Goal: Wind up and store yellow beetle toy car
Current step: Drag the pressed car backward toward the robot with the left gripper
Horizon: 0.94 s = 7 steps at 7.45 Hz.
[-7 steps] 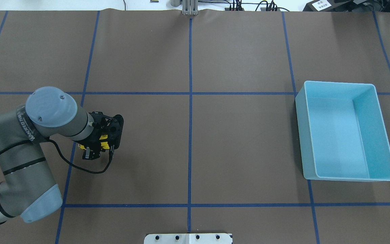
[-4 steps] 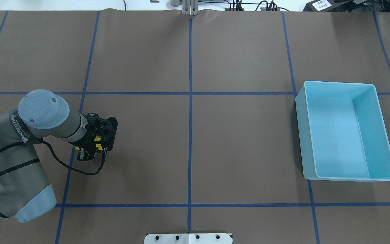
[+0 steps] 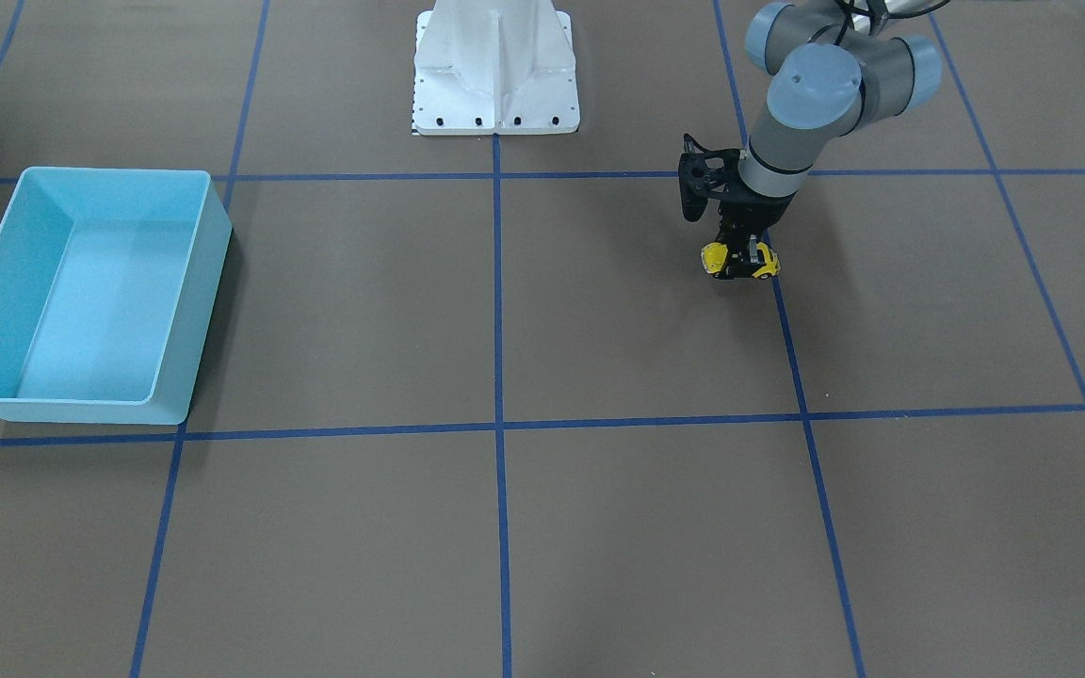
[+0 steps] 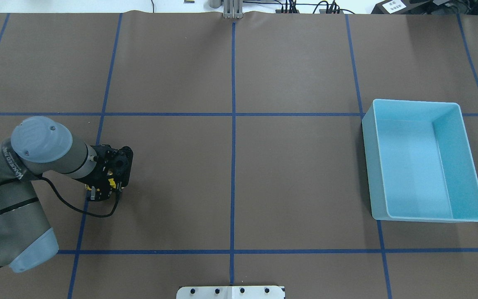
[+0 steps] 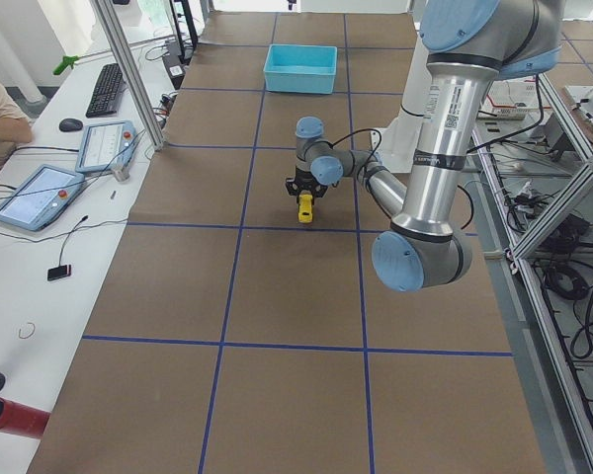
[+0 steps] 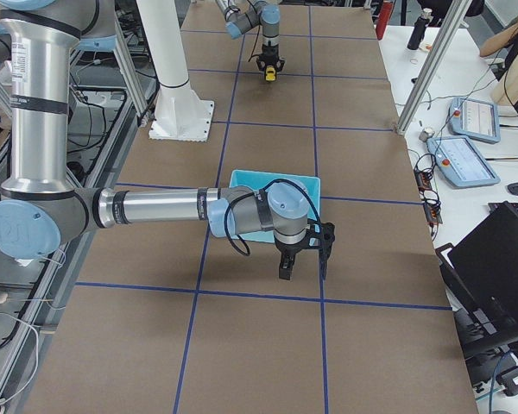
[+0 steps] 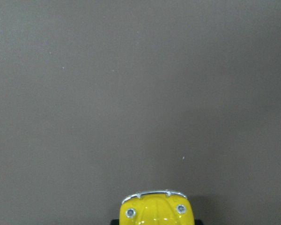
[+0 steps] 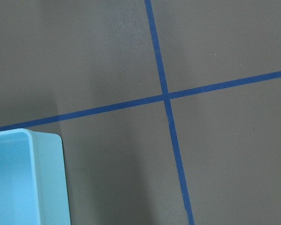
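Brown paper crossed by blue tape lines (image 4: 233,166) is covering the whole surface (image 4: 297,62), and a white robot base (image 3: 495,85) is standing at its edge. The left tool (image 3: 741,265) is pointing straight down and pinching the yellow beetle toy car (image 3: 712,256) across its body, one jaw pressing on each side. The car is sitting directly between the jaws, its two ends sticking out to either side of them, right beside a blue tape line. It is sitting very low at the surface; whether its wheels are touching the paper I cannot tell. In the left wrist view, the car's rounded yellow bonnet, silver bumper and two small headlights are peeking in at the bottom edge, with brown paper lying ahead of the tool. A black cable (image 4: 98,214) is looping from the left wrist down beside the tool.

The light blue bin (image 4: 374,166) is lying well apart from the left tool, far across on the other half of the surface, open side up. The right tool (image 6: 304,259) is hovering just beside this bin, off one of its corners, jaws pointing down. It is showing only in the side view, its jaws spread wide open. Its wrist camera is catching the bin's corner at the lower left and a crossing of two tape lines ahead.
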Tool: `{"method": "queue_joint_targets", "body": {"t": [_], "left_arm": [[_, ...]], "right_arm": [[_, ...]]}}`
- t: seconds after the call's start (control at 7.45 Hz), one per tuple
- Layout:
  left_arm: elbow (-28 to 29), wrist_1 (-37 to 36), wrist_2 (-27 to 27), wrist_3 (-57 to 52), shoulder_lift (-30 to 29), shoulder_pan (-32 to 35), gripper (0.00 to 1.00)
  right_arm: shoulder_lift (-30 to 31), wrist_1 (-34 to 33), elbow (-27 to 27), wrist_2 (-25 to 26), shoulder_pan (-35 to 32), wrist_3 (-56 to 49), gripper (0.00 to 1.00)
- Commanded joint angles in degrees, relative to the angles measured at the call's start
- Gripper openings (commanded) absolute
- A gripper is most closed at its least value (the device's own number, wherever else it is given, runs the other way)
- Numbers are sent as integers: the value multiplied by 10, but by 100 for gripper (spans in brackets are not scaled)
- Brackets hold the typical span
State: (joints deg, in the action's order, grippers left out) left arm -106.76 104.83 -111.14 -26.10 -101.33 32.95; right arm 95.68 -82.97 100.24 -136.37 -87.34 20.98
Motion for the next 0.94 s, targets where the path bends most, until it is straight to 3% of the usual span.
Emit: {"method": "queue_joint_targets", "body": {"t": [0.0,0.81], "left_arm": [[12,32,-6,-5,10,0,12],[23,44,-9,-22,10,-1,12]], "right_arm": [[-1,0,2,-3,0,-2,100],[-2,0,0,-3,1,-2,100]]}}
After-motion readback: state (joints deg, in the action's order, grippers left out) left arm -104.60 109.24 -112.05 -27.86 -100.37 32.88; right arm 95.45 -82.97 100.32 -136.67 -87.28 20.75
